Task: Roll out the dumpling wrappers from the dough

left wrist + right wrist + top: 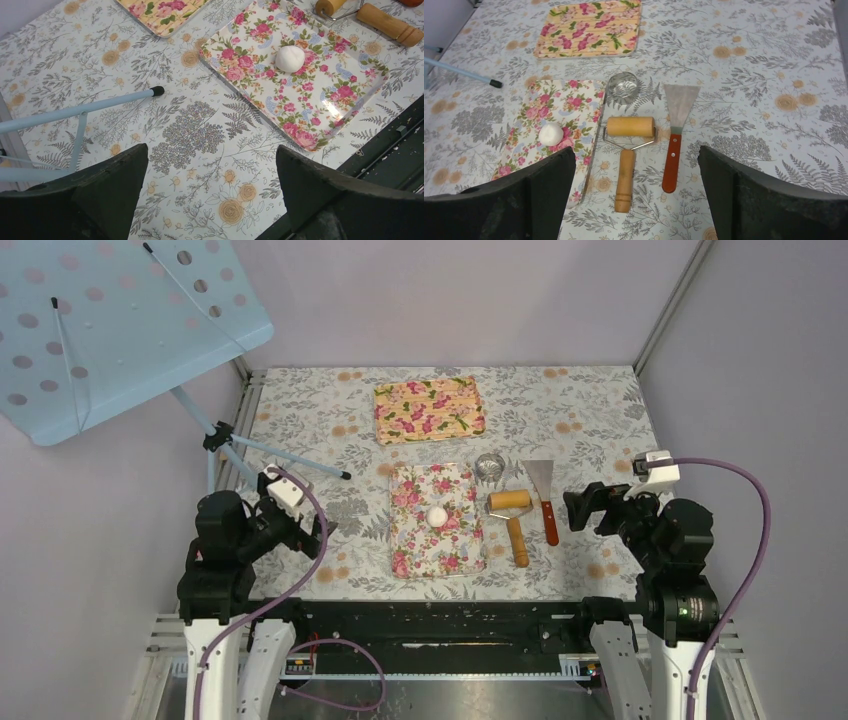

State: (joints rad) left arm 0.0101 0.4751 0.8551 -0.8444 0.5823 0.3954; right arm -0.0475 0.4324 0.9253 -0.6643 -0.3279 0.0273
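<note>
- White dough [437,515], an unflattened ball, sits at the middle of the near floral board [410,540]; no wrappers rolled yet
- Left gripper [210,162] hangs empty, jaws spread wide, left of the board; right gripper [582,508], likewise spread and empty, waits right of the wooden roller [512,512] and scraper [545,495]
- Risk: the roller's handle lies just beside the board's edge, so a reaching finger may nudge the board; an off-centre press could send the ball rolling away
</note>
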